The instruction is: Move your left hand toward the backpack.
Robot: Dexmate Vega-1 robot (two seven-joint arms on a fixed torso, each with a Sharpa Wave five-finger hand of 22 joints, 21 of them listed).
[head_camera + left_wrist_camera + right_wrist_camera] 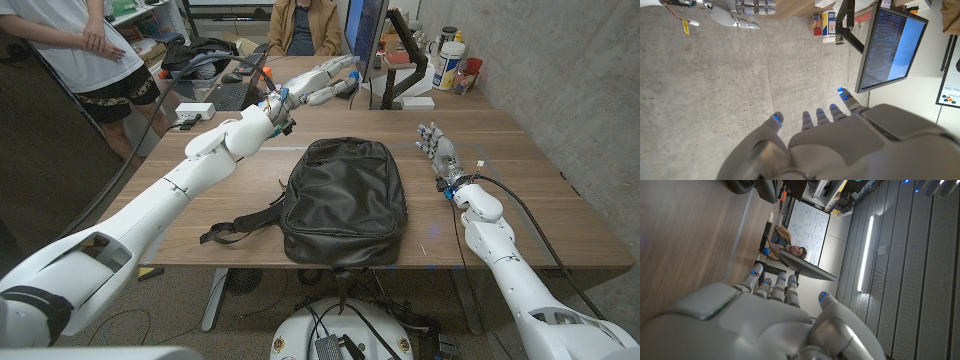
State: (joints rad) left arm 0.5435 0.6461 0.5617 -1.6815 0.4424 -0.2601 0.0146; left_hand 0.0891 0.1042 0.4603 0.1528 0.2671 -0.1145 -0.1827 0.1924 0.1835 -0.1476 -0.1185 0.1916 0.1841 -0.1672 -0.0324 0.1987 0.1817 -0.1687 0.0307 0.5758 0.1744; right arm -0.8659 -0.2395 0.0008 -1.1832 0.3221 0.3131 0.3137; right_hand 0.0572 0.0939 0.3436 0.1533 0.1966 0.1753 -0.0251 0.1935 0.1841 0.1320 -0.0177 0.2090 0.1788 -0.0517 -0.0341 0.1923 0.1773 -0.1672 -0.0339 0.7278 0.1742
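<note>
A black backpack (345, 200) lies flat in the middle of the wooden table (540, 215), one strap (235, 228) trailing to its left. My left hand (325, 80) is stretched out above the table's far side, beyond the backpack's top-left corner; its fingers (832, 112) are spread with nothing in them. My right hand (435, 148) stands to the right of the backpack with its fingers forward and apart, empty. The right wrist view shows that hand's palm side and a corner of the backpack (757, 187).
A monitor (365, 35) on a stand rises just past my left hand. Bottles and cups (452, 62) stand at the back right. A keyboard (230, 95) and cables lie at the back left. One person (90, 50) stands at far left, another (305, 25) sits behind.
</note>
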